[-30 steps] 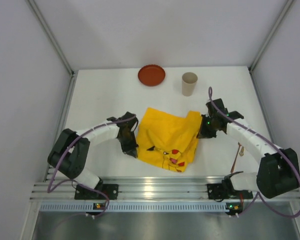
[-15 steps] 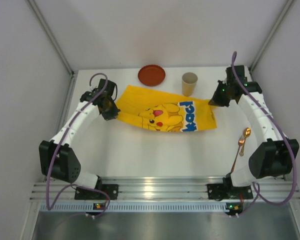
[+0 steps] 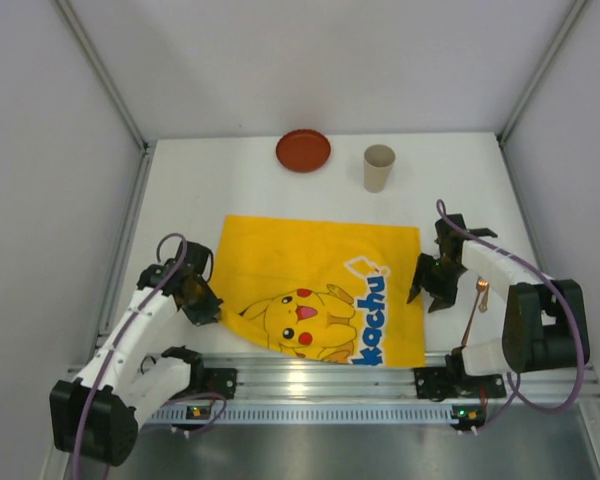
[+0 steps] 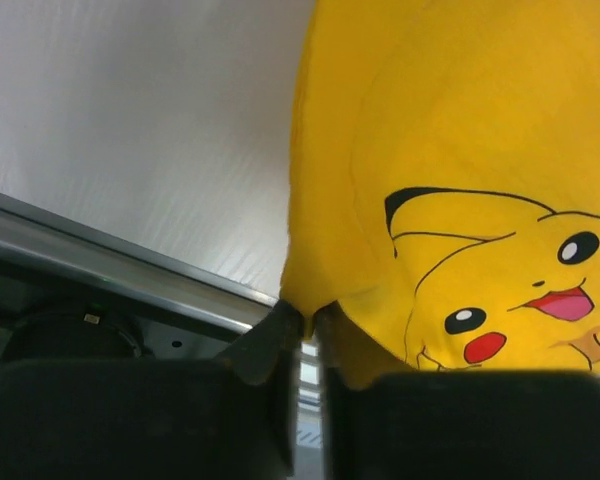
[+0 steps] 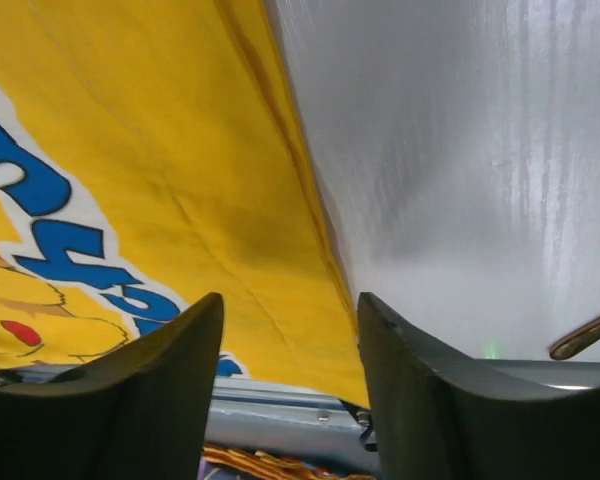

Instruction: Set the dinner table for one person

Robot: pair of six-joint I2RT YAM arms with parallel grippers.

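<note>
Both arms pulled back toward their bases, and the yellow Pikachu cloth now lies spread flat on the near half of the dinner table, near edge at the rail. Left gripper is pinched tight on the cloth's near-left corner; right gripper stands jaws apart, empty, over the cloth's right edge. Plate and cup sit at the table's far edge.

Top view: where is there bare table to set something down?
Bare table left of the red plate and behind the yellow cloth; also the far right corner beside the cup. Crowded right of the cloth: right fingers and spoon.
</note>
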